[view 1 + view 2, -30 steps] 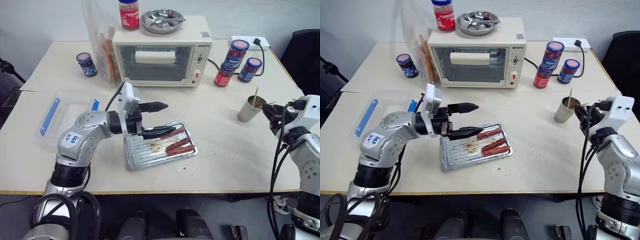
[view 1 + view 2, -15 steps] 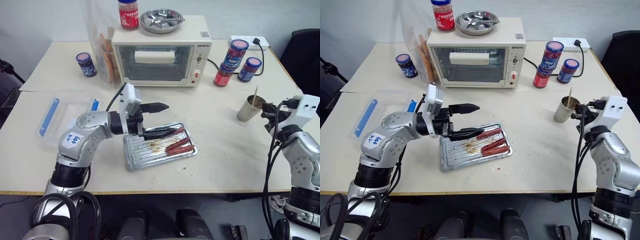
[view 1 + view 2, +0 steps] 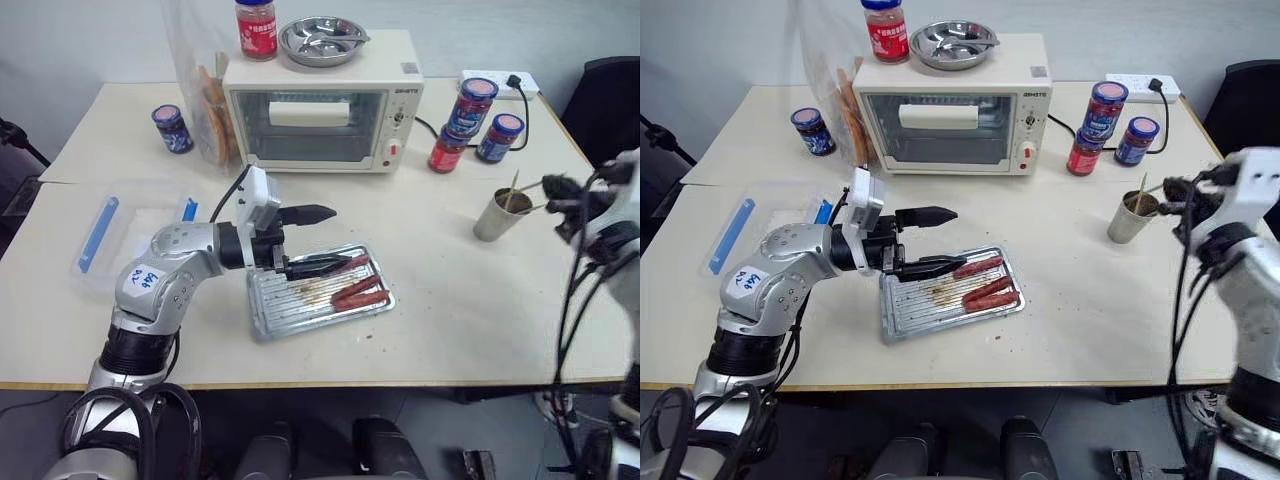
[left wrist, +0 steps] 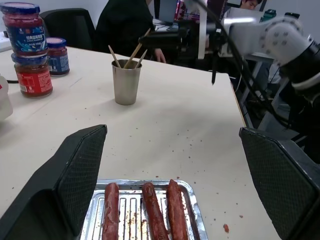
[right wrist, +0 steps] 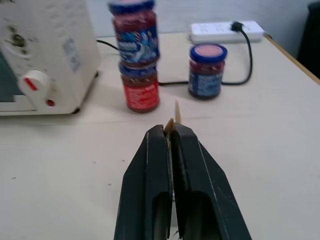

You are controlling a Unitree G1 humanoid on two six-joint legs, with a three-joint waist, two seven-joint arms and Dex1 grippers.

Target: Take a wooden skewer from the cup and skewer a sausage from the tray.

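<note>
My right gripper [image 3: 556, 188] hovers just right of and above the steel cup [image 3: 496, 216], shut on a wooden skewer [image 5: 175, 112] whose pale tip pokes out between the fingertips. More skewers stand in the cup [image 4: 125, 82]. The shiny metal tray [image 3: 290, 305] lies at the table's middle and holds three reddish-brown sausages [image 4: 152, 212] side by side. My left gripper [image 3: 322, 240] is open over the tray's far left part, pointing right, with nothing between its fingers [image 4: 75, 185].
A toaster oven [image 3: 325, 115] stands at the back, with a steel dish [image 3: 322, 40] and a red jar [image 3: 257, 28] on top. Three jars [image 3: 470, 110] and a power strip [image 3: 500, 85] are behind the cup. A clear box with blue clips [image 3: 120, 230] lies at the left.
My right gripper has closed beside the cup and risen, lifting a skewer with it. The left arm has not moved.
</note>
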